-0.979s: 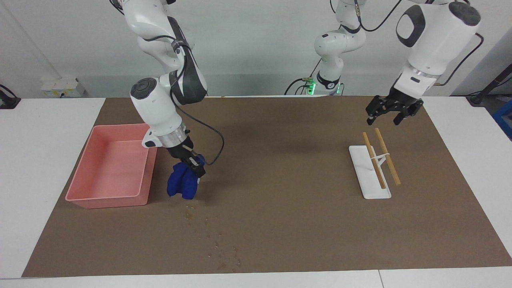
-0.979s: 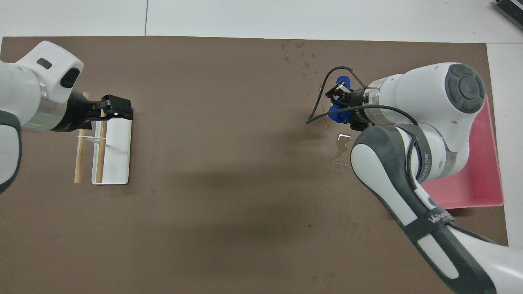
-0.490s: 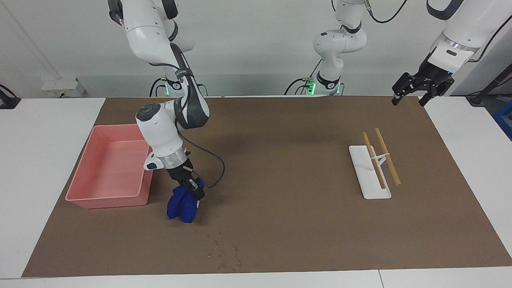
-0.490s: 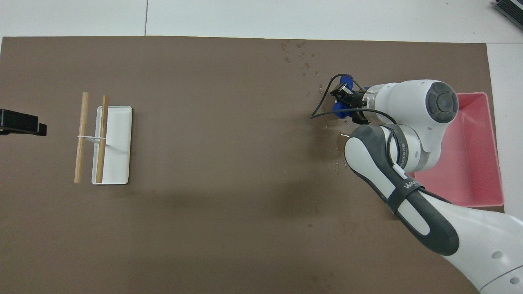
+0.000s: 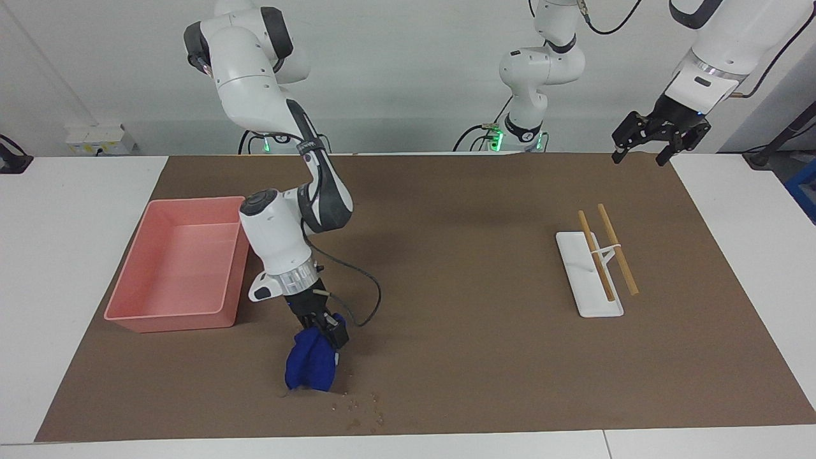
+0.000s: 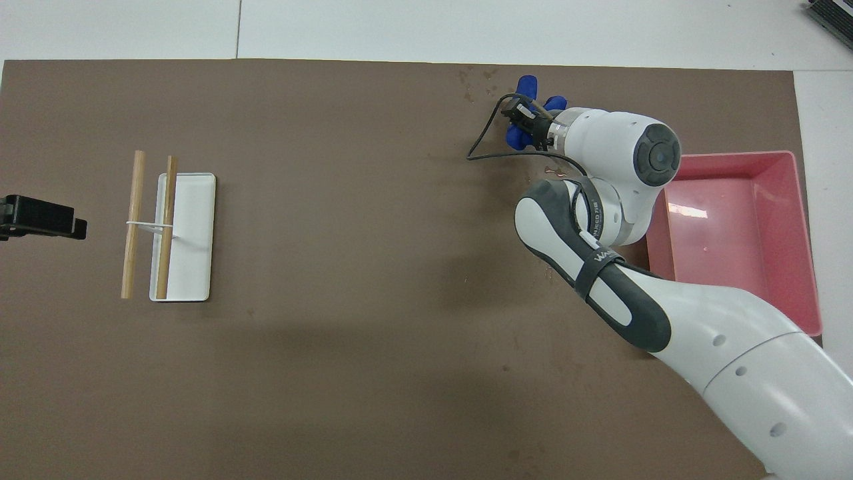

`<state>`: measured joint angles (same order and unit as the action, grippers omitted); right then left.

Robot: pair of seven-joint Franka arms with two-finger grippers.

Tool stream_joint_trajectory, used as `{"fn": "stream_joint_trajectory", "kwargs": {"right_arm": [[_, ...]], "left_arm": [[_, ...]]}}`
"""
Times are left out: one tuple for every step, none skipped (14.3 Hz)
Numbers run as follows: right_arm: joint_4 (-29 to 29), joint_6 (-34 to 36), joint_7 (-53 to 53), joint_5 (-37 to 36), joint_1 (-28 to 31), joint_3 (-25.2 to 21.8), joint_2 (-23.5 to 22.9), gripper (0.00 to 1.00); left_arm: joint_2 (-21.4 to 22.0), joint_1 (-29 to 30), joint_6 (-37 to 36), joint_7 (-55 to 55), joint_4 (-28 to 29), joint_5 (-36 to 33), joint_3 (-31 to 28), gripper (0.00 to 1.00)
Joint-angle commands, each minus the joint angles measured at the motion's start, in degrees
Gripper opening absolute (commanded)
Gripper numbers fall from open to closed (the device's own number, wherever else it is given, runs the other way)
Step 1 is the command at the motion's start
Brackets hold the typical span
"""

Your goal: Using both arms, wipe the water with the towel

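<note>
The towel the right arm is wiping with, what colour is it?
Solid deep blue; the towel shows best in the facing view.

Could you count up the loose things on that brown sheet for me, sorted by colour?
Blue: 1, the towel
Pink: 1, the bin
White: 1, the rack with two tan wooden rods
Total: 3, not counting the water droplets beside the towel.

My right gripper [image 5: 326, 331] reaches low, fingers clamped. My left gripper [image 5: 651, 141] waits raised by the left side of the table, fingers spread apart.
</note>
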<state>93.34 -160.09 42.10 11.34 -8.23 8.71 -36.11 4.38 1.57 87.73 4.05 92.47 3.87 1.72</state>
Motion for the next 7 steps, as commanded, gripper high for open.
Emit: {"fn": "stream_joint_trajectory", "kwargs": {"right_arm": [[-0.89,-0.66,-2.71,0.17,0.32,0.52,-1.15,0.0],[-0.01,-0.57,-3.33,0.17,0.32,0.43,-0.89,0.0],[0.35,-0.57,-3.34,0.17,0.23,0.43,-0.8,0.0],[1.22,-0.66,-3.51,0.17,0.14,0.43,-0.54,0.0],[2.45,-0.66,-3.42,0.17,0.23,0.43,-0.28,0.0],[3.59,-0.22,-3.25,0.17,0.4,0.43,0.42,0.0],[4.91,0.13,-2.81,0.17,0.49,0.34,0.95,0.0]], "left_arm": [[0.37,-2.71,-3.88,0.08,-3.34,-5.53,1.18,1.0],[0.11,-2.72,-3.97,0.0,-3.79,-5.28,1.18,1.0],[0.11,-2.72,-3.71,-0.53,-3.7,-5.27,1.27,1.0],[0.19,-2.63,-3.45,-0.88,-3.09,-5.27,1.36,1.0],[0.54,-2.46,-3.27,-0.88,-2.31,-5.27,1.36,1.0],[0.89,-2.37,-3.1,-0.8,-1.69,-5.27,1.36,1.0],[0.9,-2.28,-2.66,-0.88,-1.51,-5.27,1.36,1.0]]}}
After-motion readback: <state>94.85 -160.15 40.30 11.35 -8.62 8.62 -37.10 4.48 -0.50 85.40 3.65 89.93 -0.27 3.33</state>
